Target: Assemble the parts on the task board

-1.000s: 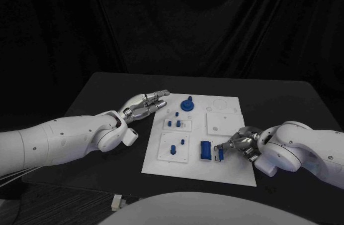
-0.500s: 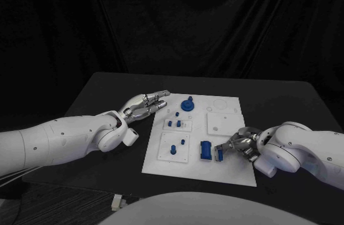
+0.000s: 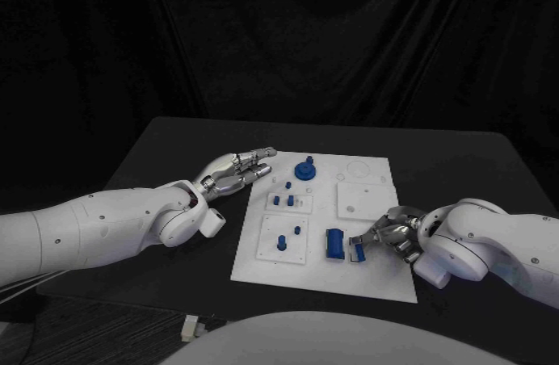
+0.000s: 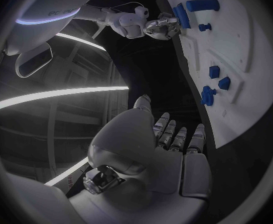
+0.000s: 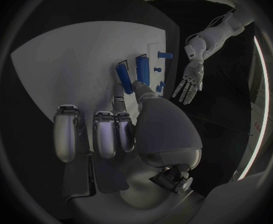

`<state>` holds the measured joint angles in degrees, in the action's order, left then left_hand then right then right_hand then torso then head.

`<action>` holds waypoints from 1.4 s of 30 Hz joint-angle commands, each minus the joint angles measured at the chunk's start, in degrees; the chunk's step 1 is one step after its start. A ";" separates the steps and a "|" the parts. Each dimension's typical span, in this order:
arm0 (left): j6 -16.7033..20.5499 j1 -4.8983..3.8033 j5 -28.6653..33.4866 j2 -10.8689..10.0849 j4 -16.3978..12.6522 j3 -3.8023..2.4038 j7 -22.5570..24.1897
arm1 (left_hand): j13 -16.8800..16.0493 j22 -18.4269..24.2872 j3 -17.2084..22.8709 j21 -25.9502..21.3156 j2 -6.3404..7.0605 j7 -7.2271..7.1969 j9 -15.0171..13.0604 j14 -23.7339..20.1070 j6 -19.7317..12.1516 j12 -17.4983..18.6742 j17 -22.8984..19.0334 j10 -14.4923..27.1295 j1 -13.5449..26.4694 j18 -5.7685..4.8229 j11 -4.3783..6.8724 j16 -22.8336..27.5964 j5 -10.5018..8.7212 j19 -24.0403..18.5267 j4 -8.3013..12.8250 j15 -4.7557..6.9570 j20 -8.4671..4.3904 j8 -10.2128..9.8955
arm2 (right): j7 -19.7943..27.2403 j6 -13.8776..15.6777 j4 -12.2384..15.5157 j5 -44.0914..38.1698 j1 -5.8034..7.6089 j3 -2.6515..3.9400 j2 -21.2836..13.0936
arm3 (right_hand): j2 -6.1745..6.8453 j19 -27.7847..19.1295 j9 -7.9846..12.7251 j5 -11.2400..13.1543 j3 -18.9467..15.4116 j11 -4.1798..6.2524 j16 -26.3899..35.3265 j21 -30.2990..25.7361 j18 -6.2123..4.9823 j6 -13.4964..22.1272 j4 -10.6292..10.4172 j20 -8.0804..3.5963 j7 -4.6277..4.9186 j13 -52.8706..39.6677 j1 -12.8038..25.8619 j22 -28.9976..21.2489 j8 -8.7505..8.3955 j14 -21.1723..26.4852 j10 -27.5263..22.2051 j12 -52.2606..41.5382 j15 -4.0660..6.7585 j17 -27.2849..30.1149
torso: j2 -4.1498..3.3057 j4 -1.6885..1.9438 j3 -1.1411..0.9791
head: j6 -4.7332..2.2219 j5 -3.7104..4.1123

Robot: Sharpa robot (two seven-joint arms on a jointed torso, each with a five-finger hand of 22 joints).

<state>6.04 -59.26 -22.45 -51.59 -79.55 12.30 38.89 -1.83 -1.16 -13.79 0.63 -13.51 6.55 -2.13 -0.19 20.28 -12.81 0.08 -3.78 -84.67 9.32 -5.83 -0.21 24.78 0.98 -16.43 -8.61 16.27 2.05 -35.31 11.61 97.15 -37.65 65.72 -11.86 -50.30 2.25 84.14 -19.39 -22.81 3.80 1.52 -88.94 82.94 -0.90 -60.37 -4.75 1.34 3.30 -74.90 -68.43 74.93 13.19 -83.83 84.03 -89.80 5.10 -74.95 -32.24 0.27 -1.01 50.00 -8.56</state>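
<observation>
The white rectangular task board (image 3: 350,220) lies mid-worktop, no readable writing on it, carrying small blue plastic parts. The right hand (image 3: 394,234) pinches an upright blue block part (image 3: 356,249) at the board's near right, beside another block (image 3: 334,245). The left hand (image 3: 237,171) hovers with fingers spread, empty, just off the board's far left edge.

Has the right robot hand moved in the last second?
No. The right robot hand stays at the white task board near edge, fingertips on the long blue part.

Dim scene against black backdrop; wrist views bend straight edges (fisheye), with bright light strips glaring.
</observation>
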 commanded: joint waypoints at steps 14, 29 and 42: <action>-0.72 0.38 0.08 0.13 -0.01 -0.05 6.04 | -0.03 -0.05 0.44 0.20 -0.11 0.32 -0.04 0.19 -0.15 -0.05 -0.08 0.05 -0.61 0.85 -0.03 0.21 0.40 -0.08 -0.06 -0.74 0.47 0.11 | -0.85 0.24 0.28 -1.61 -0.22 0.01 -0.12 | -0.58 2.04 -0.37 0.43 -0.37 -0.22 0.35 -0.45 -1.14 0.22 -0.31 0.36 -0.15 -15.10 0.95 12.34 0.84 -5.45 5.97 -0.20 -0.36 -11.49 | 0.02 -0.01 0.00 | 0.00 -0.03; -0.91 0.62 0.08 0.10 0.01 -0.05 5.92 | -0.03 -0.07 0.54 0.22 -0.15 0.43 -0.06 0.21 -0.01 0.00 -0.07 0.07 -0.75 0.83 0.01 0.20 0.49 -0.06 -0.01 -1.04 0.49 0.14 | -0.89 0.69 0.22 -1.68 -0.23 0.01 0.28 | -1.49 1.77 -1.40 -1.57 -0.08 0.56 0.66 -1.06 -1.30 -1.47 -0.35 -0.08 -1.07 -15.10 0.97 12.13 2.56 -5.30 5.97 -0.20 0.23 -10.76 | 0.00 0.01 0.00 | 0.00 -0.17; -1.09 0.69 0.08 0.12 0.10 -0.05 5.78 | -0.02 -0.07 0.67 0.23 -0.19 0.68 -0.10 0.21 0.28 0.06 -0.07 0.10 -0.96 0.81 -0.01 0.20 0.63 -0.05 0.06 -1.24 0.51 0.19 | -0.93 -0.25 0.19 -2.57 -0.23 0.01 0.40 | -0.31 1.69 -2.60 6.82 -1.94 0.82 0.84 -1.40 -1.35 -1.38 -0.85 -0.56 -1.23 -15.10 2.40 12.03 3.67 -5.23 5.97 -0.20 0.59 -10.36 | 0.00 0.02 0.00 | 0.00 -0.23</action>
<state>5.58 -58.65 -22.45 -51.58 -79.41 12.30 38.89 -1.82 -1.14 -13.48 0.63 -13.74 6.76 -2.16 0.02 20.49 -12.81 0.06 -3.78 -84.90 9.32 -5.83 -0.21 25.24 0.98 -16.44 -9.63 16.27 2.05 -35.39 11.68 97.24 -39.53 65.65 -11.86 -49.93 2.01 83.94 -21.94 -16.25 2.12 1.95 -88.48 81.93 -1.83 -61.92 -5.59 1.14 1.76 -74.93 -66.69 74.91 16.64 -84.05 84.04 -89.80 5.33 -74.92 -32.23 0.28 -1.01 50.00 -8.78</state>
